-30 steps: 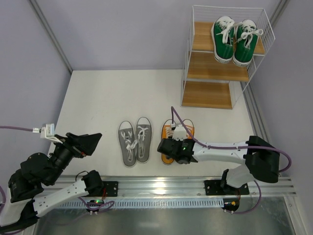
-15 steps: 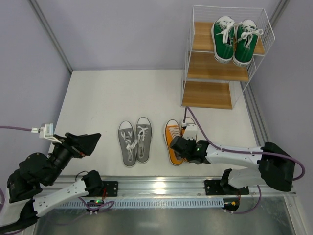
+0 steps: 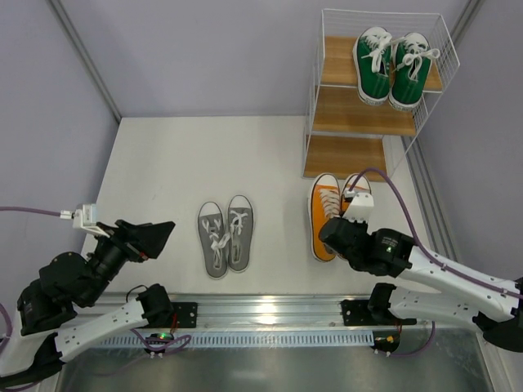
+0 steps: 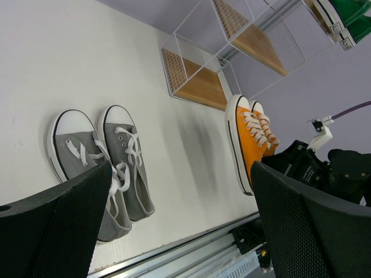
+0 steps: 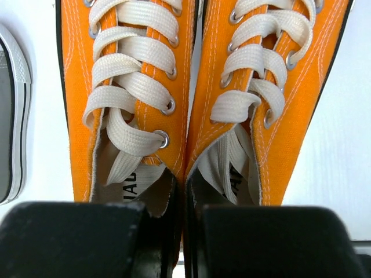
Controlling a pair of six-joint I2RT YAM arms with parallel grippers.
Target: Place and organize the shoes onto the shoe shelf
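The orange canvas lace-up sneakers are pinched together at their inner collars by the closed right tool, just in front of the white wire shoe shelf; the left tool is held wide open

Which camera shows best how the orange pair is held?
Right wrist: the orange pair fills it, the adjoining heel walls pinched between the shut jaws of the right gripper. Top external shows toes and laces, with the heels under the gripper. Left wrist shows the pair side-on, with the grip hidden.

Top pair on the shelf; left pair, right pair before it.
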